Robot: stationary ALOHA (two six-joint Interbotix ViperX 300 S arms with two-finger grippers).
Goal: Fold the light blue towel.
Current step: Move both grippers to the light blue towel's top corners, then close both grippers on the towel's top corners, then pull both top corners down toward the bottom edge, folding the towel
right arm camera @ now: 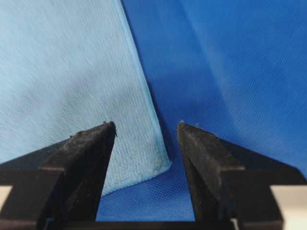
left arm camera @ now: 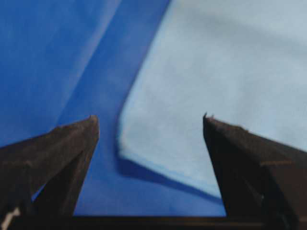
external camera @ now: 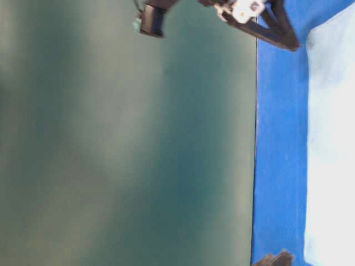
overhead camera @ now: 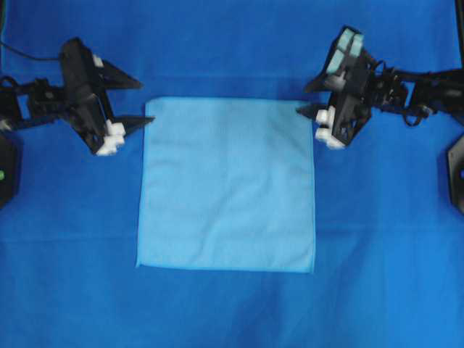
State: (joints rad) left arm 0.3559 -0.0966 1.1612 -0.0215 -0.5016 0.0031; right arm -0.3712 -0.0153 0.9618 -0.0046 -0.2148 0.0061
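The light blue towel (overhead camera: pixel 227 185) lies flat and unfolded, square, in the middle of the royal-blue table covering (overhead camera: pixel 232 43). My left gripper (overhead camera: pixel 145 101) is open, just outside the towel's top-left corner. In the left wrist view that corner (left arm camera: pixel 144 143) sits between my spread fingers (left arm camera: pixel 76 143). My right gripper (overhead camera: pixel 306 98) is open at the towel's top-right corner. In the right wrist view that corner (right arm camera: pixel 158 160) lies between my fingers (right arm camera: pixel 91 148), nearer the right one. Neither gripper holds the towel.
The table covering spreads all around the towel. The table-level view shows a green wall (external camera: pixel 122 144), the covering's edge (external camera: pixel 256 166) and part of the towel (external camera: pixel 333 138). Dark arm bases stand at the far left (overhead camera: pixel 7 170) and far right (overhead camera: pixel 457 170).
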